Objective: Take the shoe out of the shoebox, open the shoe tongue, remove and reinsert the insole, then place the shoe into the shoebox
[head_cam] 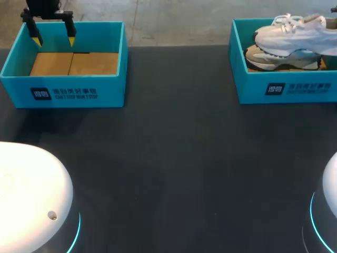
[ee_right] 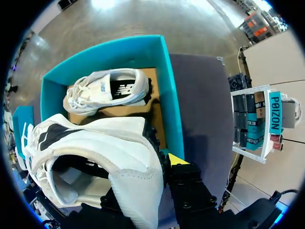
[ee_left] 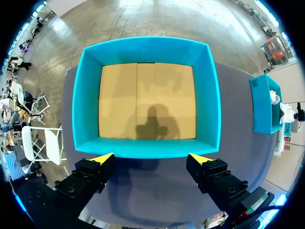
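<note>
The right gripper [ee_right: 159, 167] seems clamped on the shoe [ee_right: 109, 143] by its heel wall, one tip hidden, holding it just above the right box [head_cam: 295, 90], where a second shoe [ee_right: 107, 90] lies. The left gripper [head_cam: 52, 36] hangs open over the left box [head_cam: 63, 92]. The shoe looks light and its padded upper soft, so the stiffer heel or sole probably gives the best hold
</note>
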Robot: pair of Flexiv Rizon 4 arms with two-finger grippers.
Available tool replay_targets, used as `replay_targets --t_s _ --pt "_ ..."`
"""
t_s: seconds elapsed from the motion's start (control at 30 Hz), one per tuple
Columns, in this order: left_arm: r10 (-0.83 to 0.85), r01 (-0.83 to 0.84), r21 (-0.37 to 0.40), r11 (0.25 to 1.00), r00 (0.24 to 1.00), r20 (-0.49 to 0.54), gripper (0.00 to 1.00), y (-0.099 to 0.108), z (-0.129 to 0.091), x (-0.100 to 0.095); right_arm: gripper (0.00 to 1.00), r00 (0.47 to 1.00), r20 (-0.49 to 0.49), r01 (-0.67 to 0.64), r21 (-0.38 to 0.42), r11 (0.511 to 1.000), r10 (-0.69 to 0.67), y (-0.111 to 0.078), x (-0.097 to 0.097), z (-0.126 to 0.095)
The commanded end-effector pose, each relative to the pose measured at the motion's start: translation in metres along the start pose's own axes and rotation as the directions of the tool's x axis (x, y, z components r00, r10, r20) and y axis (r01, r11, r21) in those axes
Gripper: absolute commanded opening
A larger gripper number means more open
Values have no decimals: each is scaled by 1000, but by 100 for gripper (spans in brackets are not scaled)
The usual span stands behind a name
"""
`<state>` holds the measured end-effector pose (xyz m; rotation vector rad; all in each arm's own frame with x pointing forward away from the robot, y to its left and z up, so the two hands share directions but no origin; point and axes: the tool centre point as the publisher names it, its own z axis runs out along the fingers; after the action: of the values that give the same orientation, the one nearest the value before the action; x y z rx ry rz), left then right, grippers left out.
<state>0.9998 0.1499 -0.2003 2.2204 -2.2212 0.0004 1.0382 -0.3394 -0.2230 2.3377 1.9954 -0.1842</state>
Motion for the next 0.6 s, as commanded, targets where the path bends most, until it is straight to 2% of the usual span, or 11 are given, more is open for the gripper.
replay_targets --t_s 0.03,0.2,0.33,0.47,0.6 --pt "0 0 0 1000 1000 1 100 0 0 0 0 1000 4 1 -4 1000 -1 -7 -2 -15" --pt "0 0 0 1000 1000 1 100 0 0 0 0 1000 12 9 8 1000 -9 -10 -5 -25" --pt "0 0 0 1000 1000 1 100 0 0 0 0 1000 24 7 12 1000 -7 -16 -8 -43" --pt "0 0 0 1000 1000 1 100 0 0 0 0 1000 -4 -1 2 1000 1 -33 -4 -61" --pt "0 0 0 1000 1000 1 100 0 0 0 0 1000 -11 -21 7 1000 21 -58 11 -75"
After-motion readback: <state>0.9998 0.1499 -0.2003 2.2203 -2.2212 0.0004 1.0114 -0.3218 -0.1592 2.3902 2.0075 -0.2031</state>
